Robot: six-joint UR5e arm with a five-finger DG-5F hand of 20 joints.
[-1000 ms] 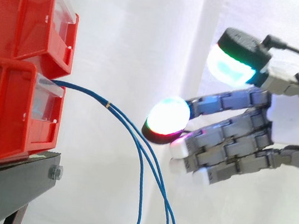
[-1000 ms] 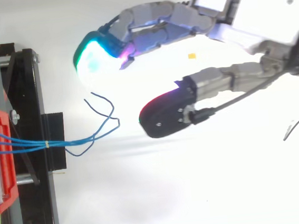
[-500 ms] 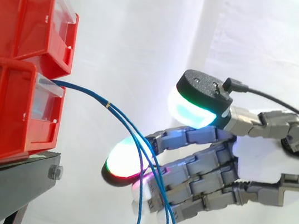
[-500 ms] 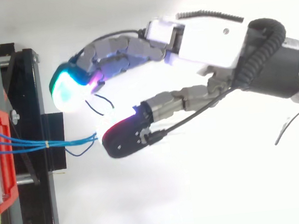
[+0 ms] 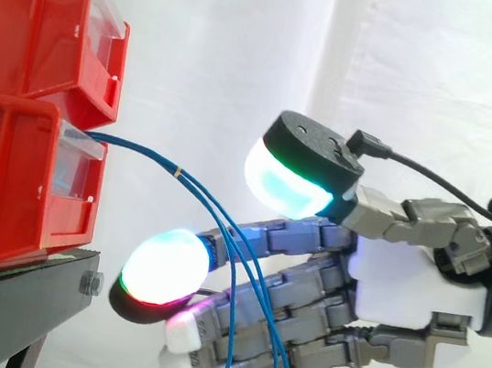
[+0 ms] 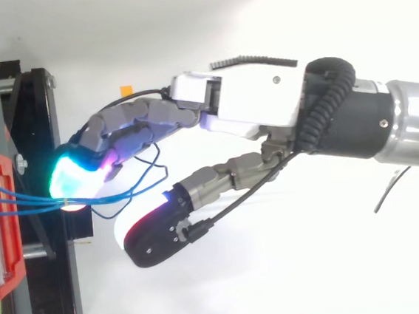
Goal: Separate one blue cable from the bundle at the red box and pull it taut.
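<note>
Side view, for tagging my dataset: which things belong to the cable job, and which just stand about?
Job: bundle of thin blue cables; lower red plastic bin they leave; the robot's open hand.
Standing about: upper red plastic bin; black metal stand; white curtain.

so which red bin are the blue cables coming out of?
The lower red bin: the blue cables leave its clear front lip. The upper red bin stacked on it has none.
</note>
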